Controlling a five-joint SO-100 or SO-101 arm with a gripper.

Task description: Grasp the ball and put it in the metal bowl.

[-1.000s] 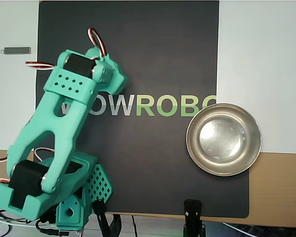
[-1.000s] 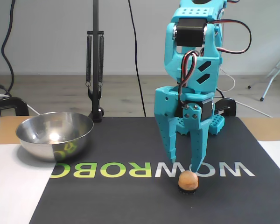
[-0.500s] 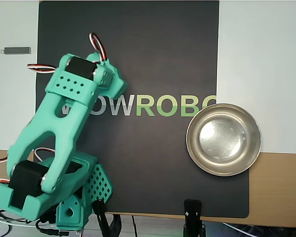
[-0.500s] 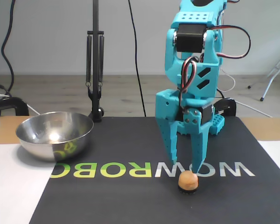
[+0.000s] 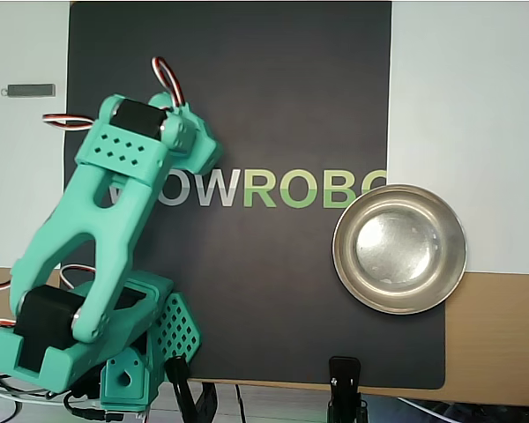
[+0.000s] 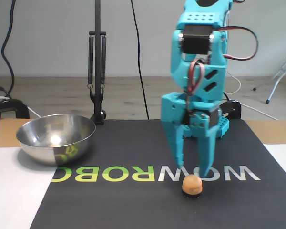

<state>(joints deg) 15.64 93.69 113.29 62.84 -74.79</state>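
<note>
A wooden table carries white sheets and a black mat printed WOWROBO, on which the metal bowl straddles the mat's edge and the ball sits on a small dark ring beside the lettering.

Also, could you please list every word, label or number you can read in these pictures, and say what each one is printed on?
"WOWROBO": printed on the black mat, white then green letters. It reads upside down in the fixed view.
"OWROBO": the same logo in the overhead view, its first letter hidden by the arm and its last cut by the metal bowl.
The logo's reflection on the bowl's side is too warped to read.
No other text shows.
</note>
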